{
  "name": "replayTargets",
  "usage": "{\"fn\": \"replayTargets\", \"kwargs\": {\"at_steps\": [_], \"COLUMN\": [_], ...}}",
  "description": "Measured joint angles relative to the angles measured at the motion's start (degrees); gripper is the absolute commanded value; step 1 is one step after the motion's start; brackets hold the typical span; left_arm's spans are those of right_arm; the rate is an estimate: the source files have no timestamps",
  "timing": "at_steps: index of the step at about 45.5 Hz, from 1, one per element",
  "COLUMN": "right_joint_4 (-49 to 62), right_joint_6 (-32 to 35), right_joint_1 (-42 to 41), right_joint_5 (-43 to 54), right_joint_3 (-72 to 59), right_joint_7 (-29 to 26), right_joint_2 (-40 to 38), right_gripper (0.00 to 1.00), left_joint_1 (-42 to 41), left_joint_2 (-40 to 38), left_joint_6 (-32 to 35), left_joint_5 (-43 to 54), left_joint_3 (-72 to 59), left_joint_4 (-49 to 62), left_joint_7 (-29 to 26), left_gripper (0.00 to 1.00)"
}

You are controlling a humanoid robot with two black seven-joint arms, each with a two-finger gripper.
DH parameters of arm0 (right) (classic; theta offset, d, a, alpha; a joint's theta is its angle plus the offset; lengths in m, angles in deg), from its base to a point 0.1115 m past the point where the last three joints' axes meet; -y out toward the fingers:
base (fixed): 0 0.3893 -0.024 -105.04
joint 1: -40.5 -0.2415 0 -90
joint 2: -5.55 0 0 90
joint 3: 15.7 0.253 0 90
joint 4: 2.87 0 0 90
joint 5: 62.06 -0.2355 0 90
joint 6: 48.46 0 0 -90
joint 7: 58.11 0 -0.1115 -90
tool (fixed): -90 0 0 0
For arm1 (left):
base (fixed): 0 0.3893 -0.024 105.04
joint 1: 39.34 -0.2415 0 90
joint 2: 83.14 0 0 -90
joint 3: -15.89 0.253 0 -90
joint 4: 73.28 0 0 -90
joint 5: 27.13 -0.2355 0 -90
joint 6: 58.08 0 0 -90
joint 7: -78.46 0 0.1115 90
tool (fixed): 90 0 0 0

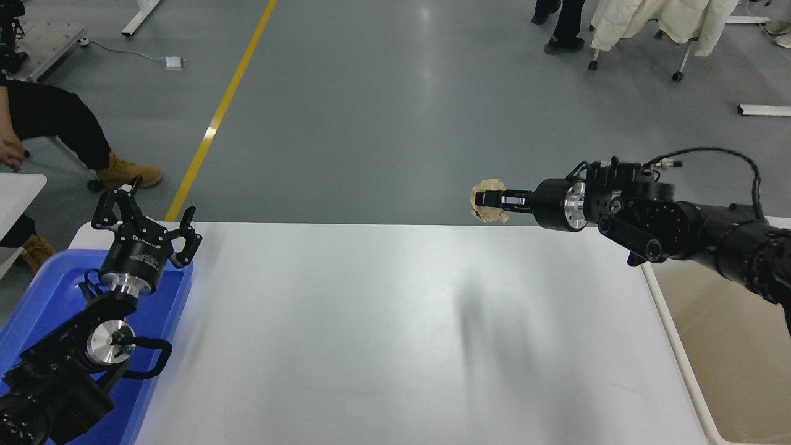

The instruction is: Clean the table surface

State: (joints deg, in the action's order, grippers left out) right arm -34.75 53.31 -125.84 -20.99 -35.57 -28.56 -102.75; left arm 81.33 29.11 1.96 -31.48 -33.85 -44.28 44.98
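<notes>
The white table surface (346,321) fills the lower middle of the head view. My right gripper (488,201) is shut on a crumpled tan paper wad (485,202) and holds it high above the table's far right part, arm stretched out level. The wad's shadow lies on the tabletop below. My left gripper (145,219) is open and empty, parked at the lower left over the blue tray.
A blue plastic tray (37,303) sits at the table's left end. A cream-white bin (729,346) stands off the right edge. A seated person's leg and boot (126,176) are at the far left. Another person's feet (559,37) are at the top.
</notes>
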Motion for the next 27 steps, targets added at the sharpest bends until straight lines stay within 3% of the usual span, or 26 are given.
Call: {"fn": "replayTargets", "kwargs": {"at_steps": [13,27], "right_joint_4": [1.3,13.7], "right_joint_6": [4.3,5.7], "right_joint_1": [-1.7,-0.5], "right_joint_5": [-3.9,-11.2], "right_joint_3": [9.4,14.4], "right_joint_7": [0.4,-0.8], "right_joint_2": [-5.2,-7.2], "right_gripper": [0.00,0.00], "left_joint_1": [0.0,0.0], "left_joint_2": [0.0,0.0], "left_joint_6": [0.0,0.0], "left_joint_5": [0.0,0.0], "left_joint_3": [0.0,0.0], "left_joint_4": [0.0,0.0], "left_joint_7": [0.0,0.0], "left_gripper": [1.00,1.00]}}
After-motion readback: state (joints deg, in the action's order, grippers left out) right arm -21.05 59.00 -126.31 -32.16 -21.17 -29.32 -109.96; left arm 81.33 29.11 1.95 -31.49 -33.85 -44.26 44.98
